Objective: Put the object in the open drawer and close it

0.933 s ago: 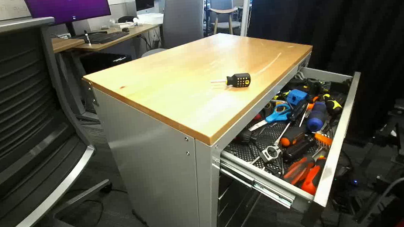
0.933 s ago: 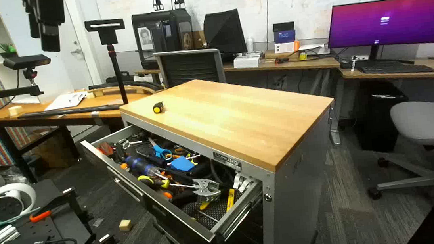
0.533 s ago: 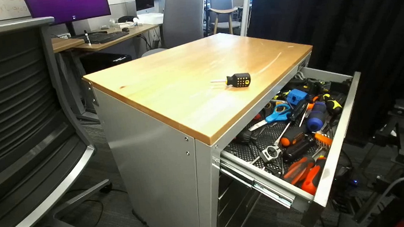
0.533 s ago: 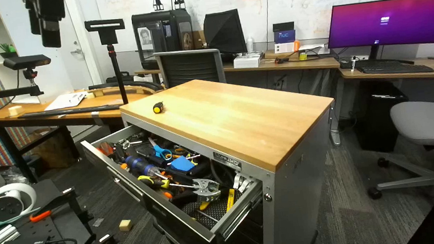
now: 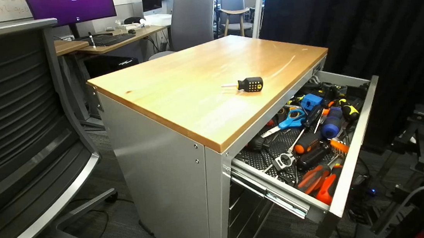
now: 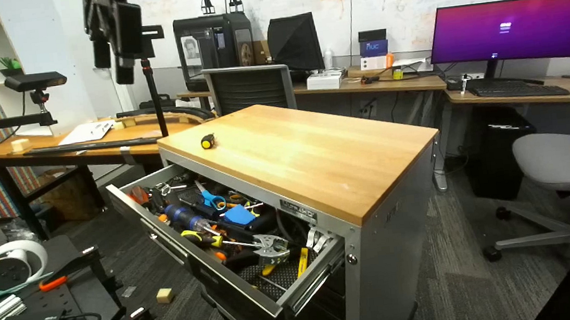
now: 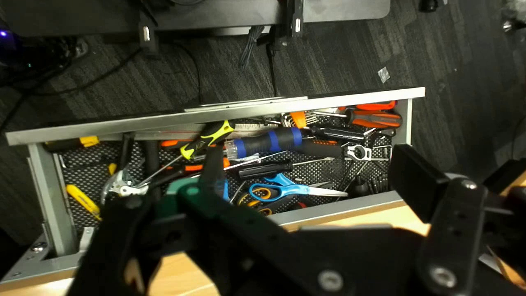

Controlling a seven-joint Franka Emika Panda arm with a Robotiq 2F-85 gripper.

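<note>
Hanging at 10 o'clock in an exterior view, my gripper is up in the air, well apart from the wooden top of the cabinet. My 2 fingers sit at 8 and 3 o'clock in the wrist view, spread wide with a bare gap between them — I am gripping nothing. The stubby screwdriver, black-handled with yellow marks, lies on its side on the wooden top, near the edge above the drawer; its tip points to 9 o'clock in an exterior view. That drawer is pulled well out, toward 4 o'clock in the same view, and tools crowd it. Among them, in the wrist view, I see 1 pair of blue scissors, blades toward 3 o'clock — and near it, at 11 o'clock, a blue-banded driver. A lit monitor stands at 2 o'clock in an exterior view, and a dark mesh chair at 9 o'clock in an exterior view.
</note>
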